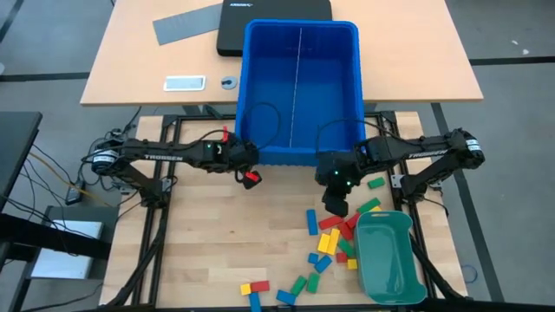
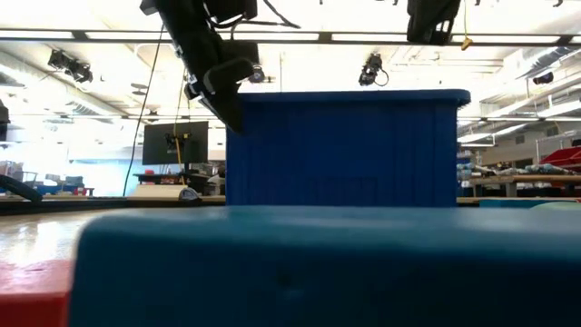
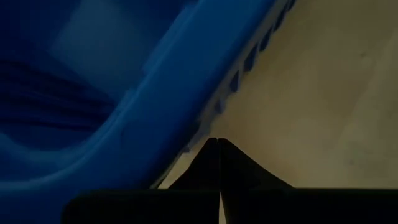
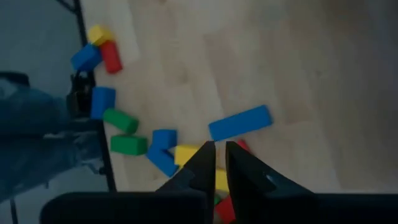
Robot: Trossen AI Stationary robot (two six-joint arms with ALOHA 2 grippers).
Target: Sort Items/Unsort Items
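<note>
- The right gripper (image 4: 219, 155) hangs over the blocks (image 1: 334, 243) scattered on the wooden table (image 1: 217, 251), just left of the green tray (image 1: 388, 256).
- Its 2 fingers stand a narrow gap apart, tips above a yellow block (image 4: 186, 153) and a red one; nothing shows between them, so it holds no block.
- Seen from the right wrist, a long blue block (image 4: 240, 122) lies just beyond the fingertips, flat on the table.
- Farther off in that view sit 2 green blocks (image 4: 124, 132), more blue ones and a small cluster of yellow, red and blue (image 4: 98, 50) near the table's edge.
- From above, the blocks spread from beside the tray's left wall toward the table's near edge, with red, yellow, green and blue mixed together; a few touch the tray's wall.
- A green block (image 1: 375, 183) lies apart, close to the right arm.
- The left gripper (image 3: 217, 144) is fully closed, its fingers pressed together with nothing between them; it hovers at the near left corner of the big blue bin (image 1: 260, 104), just outside the wall.
- The bin stands at the table's far side, well apart from the blocks.
</note>
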